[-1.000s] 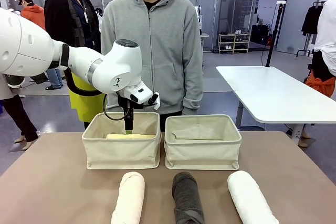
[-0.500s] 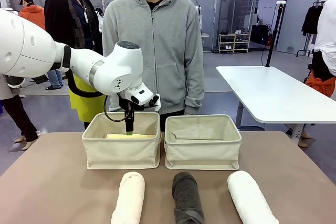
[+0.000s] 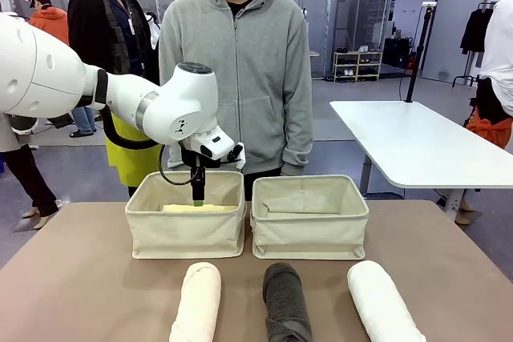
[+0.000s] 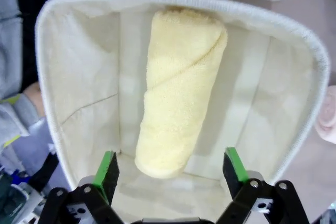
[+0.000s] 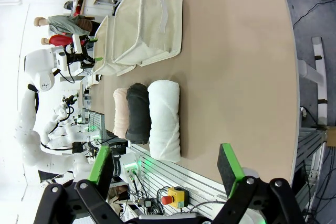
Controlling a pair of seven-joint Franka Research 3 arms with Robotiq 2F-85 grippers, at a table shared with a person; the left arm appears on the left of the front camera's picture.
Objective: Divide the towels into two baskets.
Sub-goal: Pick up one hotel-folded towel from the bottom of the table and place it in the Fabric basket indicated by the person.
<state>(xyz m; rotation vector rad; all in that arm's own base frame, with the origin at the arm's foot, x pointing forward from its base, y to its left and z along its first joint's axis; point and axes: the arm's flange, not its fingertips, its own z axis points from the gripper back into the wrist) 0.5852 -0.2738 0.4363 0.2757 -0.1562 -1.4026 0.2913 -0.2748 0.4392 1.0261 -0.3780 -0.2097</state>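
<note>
Left jaws: hovering open over the yellow towel [image 4: 178, 87] in the left basket [image 3: 186, 234].
Right jaws: gaping open, gripping nothing.
Table [image 3: 80, 278], 6 o'clock: three towels [image 3: 286, 302] lying.

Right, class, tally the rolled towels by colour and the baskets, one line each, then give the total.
Pale yellow towel: 1
Cream towel: 1
Dark grey towel: 1
White towel: 1
Baskets: 2, the left basket and the right basket
Total: 6
</note>
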